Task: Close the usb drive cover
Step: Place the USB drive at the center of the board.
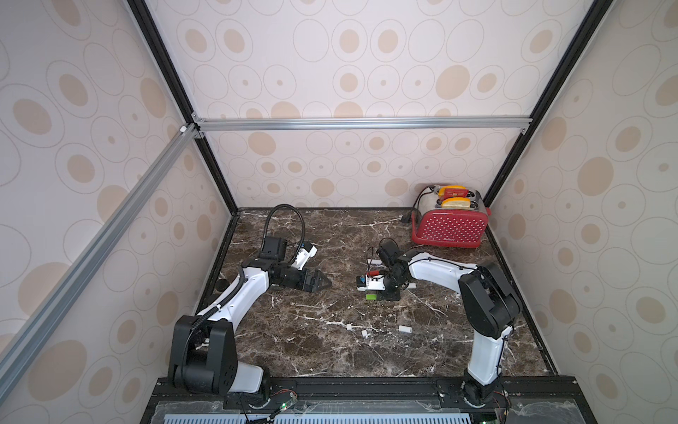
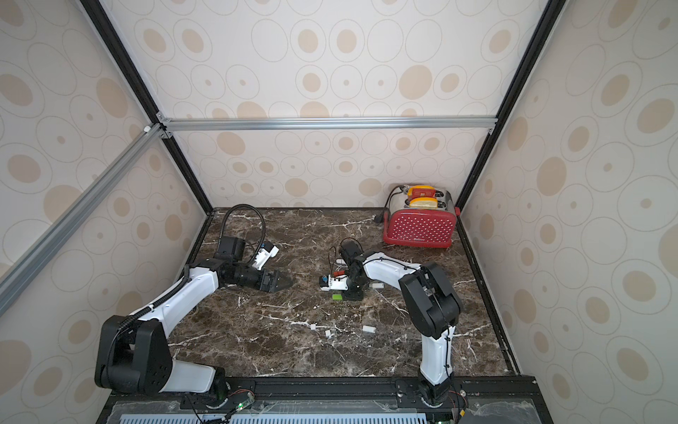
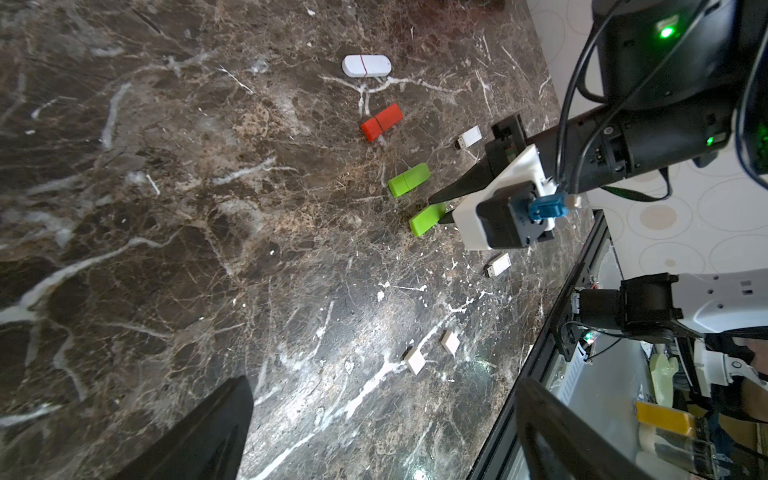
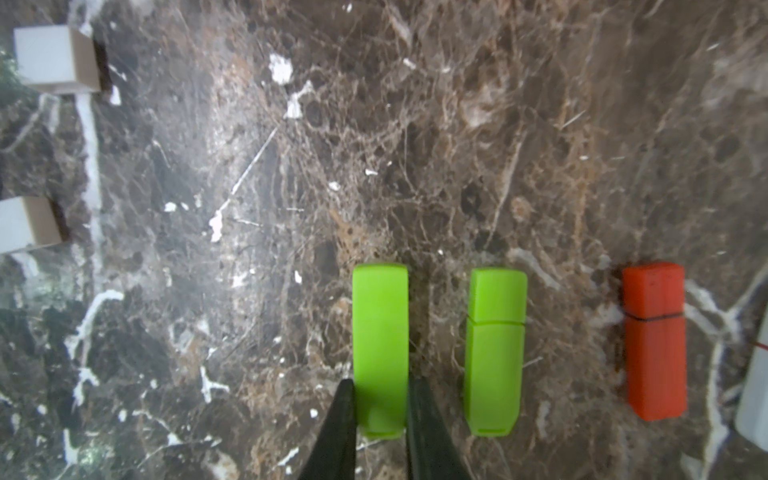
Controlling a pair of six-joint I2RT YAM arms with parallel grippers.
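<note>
Grip on the lime-green plastic USB drive [image 4: 380,324], flat on the dark veined marble tabletop [image 4: 249,166].

Right gripper [image 4: 381,382] pinches one end, jaws narrow; left gripper [image 1: 318,282] hangs well apart, spread wide and empty. The held drive shows no plug (nor any seam from here), so it seems already closed, like its green twin [image 4: 494,353] and the red drive [image 4: 654,340] alongside. Left, I judge: two small white drives [image 3: 468,137] [image 3: 498,264] with bare metal plugs, two loose white caps [image 3: 414,360] [image 3: 450,342].

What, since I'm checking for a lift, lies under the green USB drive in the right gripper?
Only marble tabletop shows around the green USB drive, clamped by the right gripper. The patch directly beneath is hidden by the drive, so contact is unclear.
</note>
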